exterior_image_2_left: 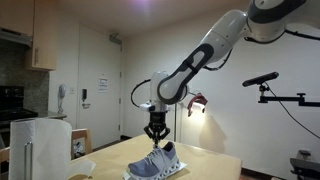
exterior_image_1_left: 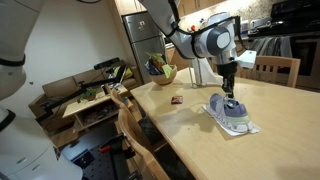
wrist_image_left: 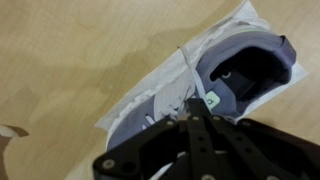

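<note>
Pinches thin white shoelace [wrist_image_left: 190, 72] between shut jaws of black two-finger gripper [wrist_image_left: 195, 118], drawing it taut (seemingly). Keeps lilac-grey mesh sneaker [wrist_image_left: 235, 65] flat on pale wooden table [wrist_image_left: 70, 60], at 1 o'clock. Lace caught; no knot visible.

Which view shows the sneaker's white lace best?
The wrist view: the white lace runs taut from the sneaker up into the shut end effector. Both exterior views show the whole sneaker under the end effector, but the lace is harder to make out there.
</note>
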Robot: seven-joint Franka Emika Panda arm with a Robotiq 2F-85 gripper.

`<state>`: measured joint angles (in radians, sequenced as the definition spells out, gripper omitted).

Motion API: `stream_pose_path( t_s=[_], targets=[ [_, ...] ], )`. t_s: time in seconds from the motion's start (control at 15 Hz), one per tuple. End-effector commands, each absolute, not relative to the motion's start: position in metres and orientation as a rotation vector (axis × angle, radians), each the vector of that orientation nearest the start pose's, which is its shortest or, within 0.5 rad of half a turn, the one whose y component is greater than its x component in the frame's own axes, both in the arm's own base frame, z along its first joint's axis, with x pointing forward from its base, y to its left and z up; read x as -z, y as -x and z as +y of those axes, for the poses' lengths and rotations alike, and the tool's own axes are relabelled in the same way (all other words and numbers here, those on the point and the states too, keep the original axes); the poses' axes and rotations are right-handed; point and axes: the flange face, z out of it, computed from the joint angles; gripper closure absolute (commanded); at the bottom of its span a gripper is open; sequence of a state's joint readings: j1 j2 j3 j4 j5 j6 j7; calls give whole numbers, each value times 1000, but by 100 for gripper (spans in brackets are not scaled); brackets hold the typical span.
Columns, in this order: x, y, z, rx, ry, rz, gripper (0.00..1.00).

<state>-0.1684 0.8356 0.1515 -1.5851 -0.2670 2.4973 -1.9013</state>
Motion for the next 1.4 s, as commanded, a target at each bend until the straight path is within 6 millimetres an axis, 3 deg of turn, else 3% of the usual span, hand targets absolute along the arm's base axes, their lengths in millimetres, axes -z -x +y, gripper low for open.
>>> stream_pose_path(
  t_s=[0.0,0.73,1.33],
  targets=[
    [-159,-701,-38,-110,-1602,2609,100],
    [-159,-700,-74,-371,-1680,2672,100],
    [-149,-700,-81,-400,-1745,2678,100]
  ],
)
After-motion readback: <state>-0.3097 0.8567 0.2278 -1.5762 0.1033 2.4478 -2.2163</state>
